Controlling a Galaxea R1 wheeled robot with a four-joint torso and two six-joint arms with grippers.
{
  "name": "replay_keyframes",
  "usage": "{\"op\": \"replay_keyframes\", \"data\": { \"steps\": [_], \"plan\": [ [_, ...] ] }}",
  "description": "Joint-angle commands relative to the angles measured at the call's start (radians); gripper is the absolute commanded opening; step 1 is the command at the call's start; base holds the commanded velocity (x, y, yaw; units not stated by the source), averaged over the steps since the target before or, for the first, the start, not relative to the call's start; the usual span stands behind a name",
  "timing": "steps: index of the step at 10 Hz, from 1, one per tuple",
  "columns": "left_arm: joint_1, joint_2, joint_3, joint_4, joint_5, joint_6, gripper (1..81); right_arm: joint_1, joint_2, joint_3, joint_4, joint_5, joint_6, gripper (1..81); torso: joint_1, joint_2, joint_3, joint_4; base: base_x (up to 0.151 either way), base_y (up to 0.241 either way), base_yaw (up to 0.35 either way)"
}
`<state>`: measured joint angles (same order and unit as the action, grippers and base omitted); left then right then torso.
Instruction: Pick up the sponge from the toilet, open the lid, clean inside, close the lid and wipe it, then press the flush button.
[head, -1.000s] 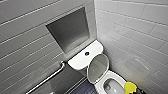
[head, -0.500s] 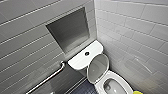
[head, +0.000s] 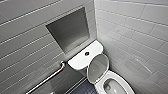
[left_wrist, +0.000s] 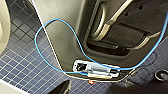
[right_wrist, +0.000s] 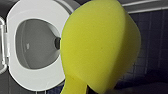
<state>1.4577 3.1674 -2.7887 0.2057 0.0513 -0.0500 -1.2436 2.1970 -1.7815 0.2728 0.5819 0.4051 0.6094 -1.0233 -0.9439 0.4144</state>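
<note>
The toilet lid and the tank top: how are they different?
The lid is oval and stands open; the tank top is a rounded rectangle lying flat. The tank top has a round button; the lid is plain. Both are white and glossy.

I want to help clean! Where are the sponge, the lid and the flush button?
sponge (right_wrist: 100, 42), right wrist view, middle of its yellow face
lid (head: 98, 67), head view, inner side of the raised flap
flush button (head: 86, 53), head view, its dark round centre
</note>
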Motion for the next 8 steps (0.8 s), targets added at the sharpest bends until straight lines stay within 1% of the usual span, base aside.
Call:
{"op": "replay_keyframes", "data": {
  "steps": [1, 2, 3, 4, 6, 8],
  "plan": [
    [0.022, -0.007, -0.006, 0.004, 0.082, 0.004, 81.1, -0.070, -0.105, 0.160, -0.138, -0.103, -0.017, 1.0, 0.000, 0.000, 0.000, 0.000, 0.000, 0.000, 0.000],
    [0.022, -0.007, -0.006, 0.004, 0.081, 0.004, 81.1, -0.055, -0.128, 0.198, -0.148, -0.198, -0.043, 1.0, 0.000, 0.000, 0.000, 0.000, 0.000, 0.000, 0.000],
    [0.022, -0.007, -0.006, 0.006, 0.076, 0.004, 81.1, -0.005, -0.145, 0.218, -0.147, -0.299, -0.077, 1.0, 0.000, 0.000, 0.000, 0.000, 0.000, 0.000, 0.000],
    [0.022, -0.007, -0.006, 0.006, 0.076, 0.004, 81.1, 0.057, -0.159, 0.235, -0.147, -0.377, -0.085, 1.0, 0.000, 0.000, 0.000, 0.000, 0.000, 0.000, 0.000],
    [0.022, -0.007, -0.006, 0.004, 0.076, 0.004, 81.1, 0.231, -0.162, 0.237, -0.145, -0.548, -0.083, 1.0, 0.000, 0.000, 0.000, 0.000, 0.000, 0.000, 0.000],
    [0.022, -0.007, -0.006, 0.003, 0.075, 0.004, 81.1, 0.380, -0.139, 0.196, -0.139, -0.682, -0.081, 1.0, 0.000, 0.000, 0.000, 0.000, 0.000, 0.000, 0.000]
  ]
}}
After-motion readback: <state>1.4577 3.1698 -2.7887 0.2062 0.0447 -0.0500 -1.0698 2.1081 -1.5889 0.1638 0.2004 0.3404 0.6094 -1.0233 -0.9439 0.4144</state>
